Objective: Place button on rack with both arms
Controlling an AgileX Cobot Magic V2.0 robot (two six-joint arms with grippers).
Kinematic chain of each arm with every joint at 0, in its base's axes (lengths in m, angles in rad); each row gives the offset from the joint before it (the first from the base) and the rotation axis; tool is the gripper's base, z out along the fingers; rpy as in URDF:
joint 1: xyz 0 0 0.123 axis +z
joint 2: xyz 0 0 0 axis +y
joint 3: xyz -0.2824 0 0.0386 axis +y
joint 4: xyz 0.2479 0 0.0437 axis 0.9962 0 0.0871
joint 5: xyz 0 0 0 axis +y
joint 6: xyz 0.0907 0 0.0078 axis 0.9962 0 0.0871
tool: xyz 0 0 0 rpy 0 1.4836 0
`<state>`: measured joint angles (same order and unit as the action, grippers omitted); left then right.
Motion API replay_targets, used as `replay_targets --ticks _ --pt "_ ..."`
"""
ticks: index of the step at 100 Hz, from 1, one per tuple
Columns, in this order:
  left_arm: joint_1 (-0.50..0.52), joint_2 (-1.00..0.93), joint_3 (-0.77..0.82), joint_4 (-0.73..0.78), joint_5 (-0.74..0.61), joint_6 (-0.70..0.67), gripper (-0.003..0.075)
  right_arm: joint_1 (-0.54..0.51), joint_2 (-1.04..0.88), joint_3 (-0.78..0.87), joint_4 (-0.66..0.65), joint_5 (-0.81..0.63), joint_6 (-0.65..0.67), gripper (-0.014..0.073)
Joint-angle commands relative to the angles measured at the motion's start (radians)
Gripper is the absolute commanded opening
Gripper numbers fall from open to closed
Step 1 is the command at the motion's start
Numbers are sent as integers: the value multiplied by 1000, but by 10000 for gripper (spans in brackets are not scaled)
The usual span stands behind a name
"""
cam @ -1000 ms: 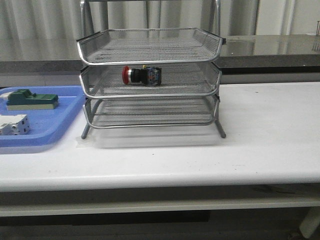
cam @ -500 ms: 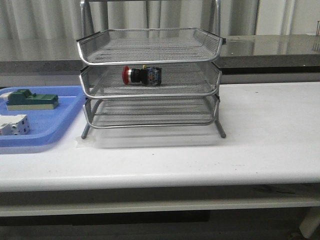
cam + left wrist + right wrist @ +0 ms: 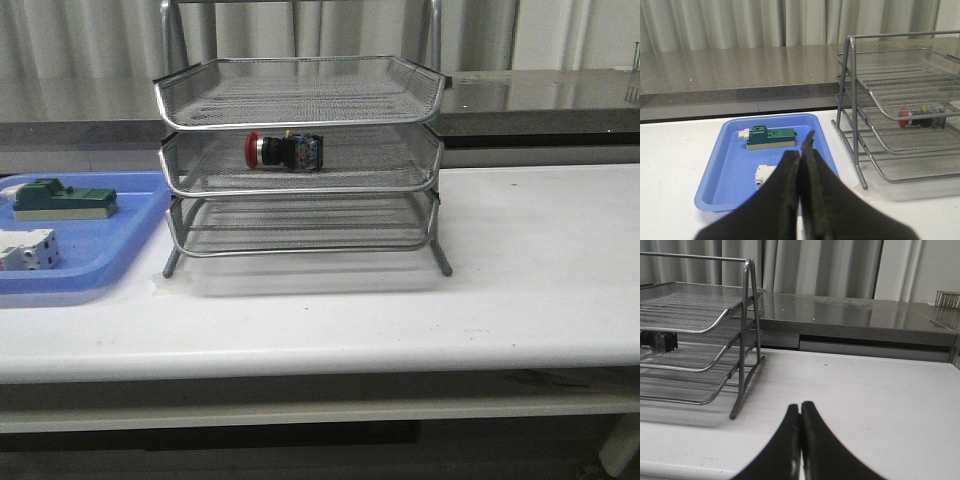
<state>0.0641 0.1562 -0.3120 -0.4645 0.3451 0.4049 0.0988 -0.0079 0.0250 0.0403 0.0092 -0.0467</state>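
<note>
The button (image 3: pixel 283 151) lies on its side in the middle tray of the silver wire rack (image 3: pixel 300 110), red cap pointing left. The left wrist view also shows the button (image 3: pixel 920 117) in that tray of the rack (image 3: pixel 900 100). In the right wrist view only a dark end of the button (image 3: pixel 662 342) peeks out at the rack (image 3: pixel 715 325). My left gripper (image 3: pixel 801 150) is shut and empty, well back from the rack, above the table near the blue tray. My right gripper (image 3: pixel 800 407) is shut and empty over bare table right of the rack. Neither arm appears in the front view.
A blue plastic tray (image 3: pixel 110 265) lies left of the rack and holds a green block (image 3: pixel 62 199) and a white block (image 3: pixel 27 249). The left wrist view shows the same tray (image 3: pixel 735 170), green block (image 3: pixel 771 137) and white block (image 3: pixel 765 175). A grey counter (image 3: pixel 540 95) runs behind the table.
</note>
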Motion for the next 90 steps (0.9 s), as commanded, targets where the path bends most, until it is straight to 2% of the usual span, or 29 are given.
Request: replay_targets --ticks 1,21,42,63,90 --pt "3 12 -28 24 -107 -44 -20 -5 -14 3 3 -83 -5 -60" --pt "3 12 -14 265 -126 -333 -20 -5 -14 3 3 -83 -5 -60" --pt "-63 5 54 465 -225 -521 -20 -5 -14 3 3 -83 -5 -60" --pt "-148 3 115 517 -294 -538 -20 -5 -14 3 3 -83 -5 -60" --pt "-150 -1 245 519 -461 -538 -20 -5 -14 3 3 -83 -5 -60"
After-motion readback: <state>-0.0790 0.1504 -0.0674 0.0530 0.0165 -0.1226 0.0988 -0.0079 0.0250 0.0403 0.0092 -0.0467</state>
